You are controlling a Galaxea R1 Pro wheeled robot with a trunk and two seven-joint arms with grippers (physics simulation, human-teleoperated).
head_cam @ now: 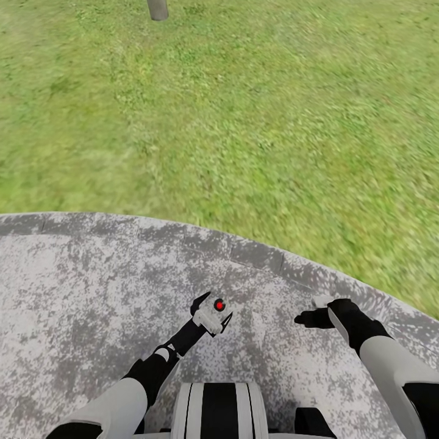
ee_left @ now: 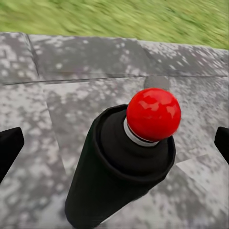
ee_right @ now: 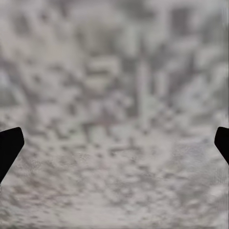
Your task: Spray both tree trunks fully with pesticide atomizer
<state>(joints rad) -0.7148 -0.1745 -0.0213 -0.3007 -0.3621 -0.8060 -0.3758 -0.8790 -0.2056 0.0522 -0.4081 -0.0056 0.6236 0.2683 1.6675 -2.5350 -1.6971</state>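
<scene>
The pesticide atomizer [head_cam: 210, 316] is a small black cylinder with a red dot on top. It stands between my left gripper's dark fingers, which are wide open and not holding it, on the speckled stone paving. Seen from the left wrist, the atomizer [ee_left: 129, 157] is a black cylinder topped by a red ball. It lies between the two fingertips [ee_left: 9, 148] at the picture's edges. My right gripper [head_cam: 314, 310] hangs open over the paving with nothing in it, its fingertips [ee_right: 9, 148] wide apart. A grey-brown upright column [head_cam: 157, 8] stands far out on the lawn; I cannot tell whether it is a tree trunk.
I stand on a round grey-white stone patio [head_cam: 91, 292] whose curved edge [head_cam: 256, 253] meets a wide green lawn [head_cam: 256, 122] ahead. My base's striped front [head_cam: 219, 408] shows at the bottom. The grass and paving look blurred.
</scene>
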